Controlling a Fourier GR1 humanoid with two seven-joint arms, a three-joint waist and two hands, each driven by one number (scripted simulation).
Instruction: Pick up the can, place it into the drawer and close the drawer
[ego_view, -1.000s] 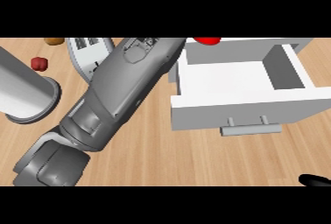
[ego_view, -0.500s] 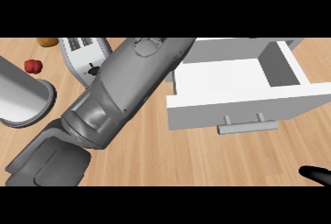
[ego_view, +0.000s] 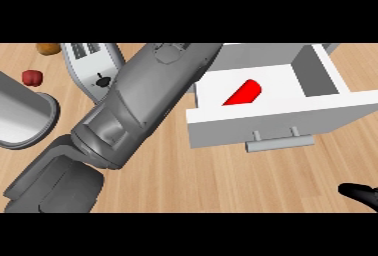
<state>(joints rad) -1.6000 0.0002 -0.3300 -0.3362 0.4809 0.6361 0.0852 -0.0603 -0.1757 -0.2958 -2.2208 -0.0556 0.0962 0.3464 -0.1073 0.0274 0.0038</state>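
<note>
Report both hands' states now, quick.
Left hand: out of view; only its forearm shows, reaching toward the open drawer.
Right hand: only a black tip at the lower right edge; cannot tell.

Light wood-grain counter top (ego_view: 244, 180) fills the frame, planks running front to back, evenly lit, no hard shadows. Upper left: white two-slot toaster (ego_view: 94, 70) with a dark knob on its side. Left of it, a small red pepper-like object (ego_view: 31, 77), and at the top-left edge a small orange-brown rounded item (ego_view: 49, 48). Left edge: large grey metal cylindrical pot (ego_view: 22, 117), partly cut off by the frame. No walls, floor or windows visible.
</note>
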